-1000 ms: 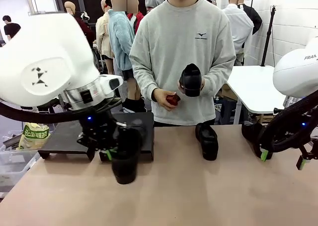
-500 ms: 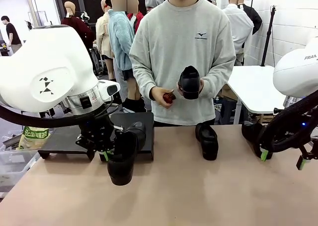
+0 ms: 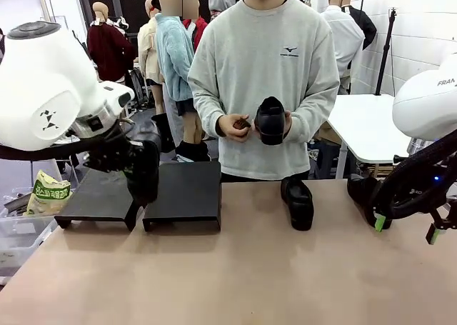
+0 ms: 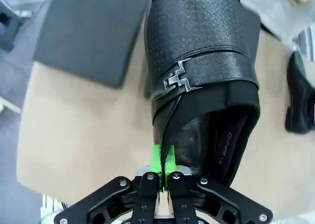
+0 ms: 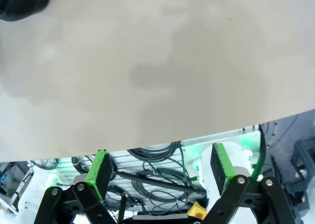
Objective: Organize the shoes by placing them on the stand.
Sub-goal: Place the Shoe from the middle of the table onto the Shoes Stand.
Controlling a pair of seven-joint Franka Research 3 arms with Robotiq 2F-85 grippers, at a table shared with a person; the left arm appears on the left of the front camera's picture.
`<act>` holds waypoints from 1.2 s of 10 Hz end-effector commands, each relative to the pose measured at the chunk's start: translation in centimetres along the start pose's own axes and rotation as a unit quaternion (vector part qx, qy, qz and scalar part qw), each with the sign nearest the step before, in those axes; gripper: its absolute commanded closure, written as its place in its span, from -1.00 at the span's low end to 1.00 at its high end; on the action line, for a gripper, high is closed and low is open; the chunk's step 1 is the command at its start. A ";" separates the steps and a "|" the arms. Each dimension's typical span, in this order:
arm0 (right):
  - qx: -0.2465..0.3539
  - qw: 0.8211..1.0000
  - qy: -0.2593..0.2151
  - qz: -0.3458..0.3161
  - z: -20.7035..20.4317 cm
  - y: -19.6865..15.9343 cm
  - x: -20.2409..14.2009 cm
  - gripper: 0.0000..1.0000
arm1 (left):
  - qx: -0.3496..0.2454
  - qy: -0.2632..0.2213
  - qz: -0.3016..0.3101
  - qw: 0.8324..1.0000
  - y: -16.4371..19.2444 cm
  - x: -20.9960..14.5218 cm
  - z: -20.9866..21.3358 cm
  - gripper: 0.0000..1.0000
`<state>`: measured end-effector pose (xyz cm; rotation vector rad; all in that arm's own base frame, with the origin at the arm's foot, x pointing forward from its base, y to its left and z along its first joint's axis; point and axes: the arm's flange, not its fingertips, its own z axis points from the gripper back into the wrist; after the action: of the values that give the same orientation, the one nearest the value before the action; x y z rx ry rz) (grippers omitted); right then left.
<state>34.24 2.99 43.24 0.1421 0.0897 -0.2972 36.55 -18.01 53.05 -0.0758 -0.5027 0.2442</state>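
- left wrist view: we see our left gripper point(image 4: 163, 156) pinching the heel rim of a shoe point(image 4: 197, 76).
- that shoe hangs above the stand point(image 3: 182, 193), seemingly not touching it.
- our right gripper point(image 5: 160, 157), well right of the stand, is spread and empty.

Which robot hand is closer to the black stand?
Left. The left gripper, shut on a shoe, hangs just over the stand; the right gripper, open, is far off near the right side of the table.

shoe point(image 3: 144, 171) above stand point(image 3: 183, 195), second shoe point(image 3: 298, 205) rightward
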 end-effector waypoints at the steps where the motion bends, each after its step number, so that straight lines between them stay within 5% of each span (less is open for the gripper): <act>1: -0.002 1.000 0.000 -0.002 0.0 0.0 0.0 -1.00 | -0.005 -0.030 -0.024 0.999 0.8 1.6 -1.2 1.00; 3: -0.002 1.000 0.000 -0.002 0.0 0.0 0.0 -1.00 | 0.046 -0.017 -0.005 0.999 2.8 3.9 -3.2 1.00; 4: -0.002 1.000 0.000 -0.002 0.0 0.0 0.0 -1.00 | 0.111 -0.011 0.064 0.992 2.5 3.4 -3.3 1.00; 5: -0.002 1.000 0.000 -0.002 0.0 0.0 0.0 -1.00 | 0.020 -0.017 -0.007 1.000 2.5 2.6 -2.4 1.00; 8: -0.002 1.000 0.000 -0.002 0.0 0.0 0.0 -1.00 | 0.050 -0.007 0.011 0.999 3.3 2.8 -3.7 1.00; 10: -0.002 1.000 0.000 -0.002 0.0 0.0 0.0 -1.00 | 0.032 -0.065 0.061 0.995 7.2 6.8 -3.4 1.00; 12: -0.002 1.000 0.000 -0.002 0.0 0.0 0.0 -1.00 | 0.023 -0.072 0.029 0.997 11.7 10.0 -4.4 1.00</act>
<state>34.23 2.96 43.24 0.1425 0.0896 -0.2981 43.05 -5.71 52.56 -0.0269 -0.6085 0.3691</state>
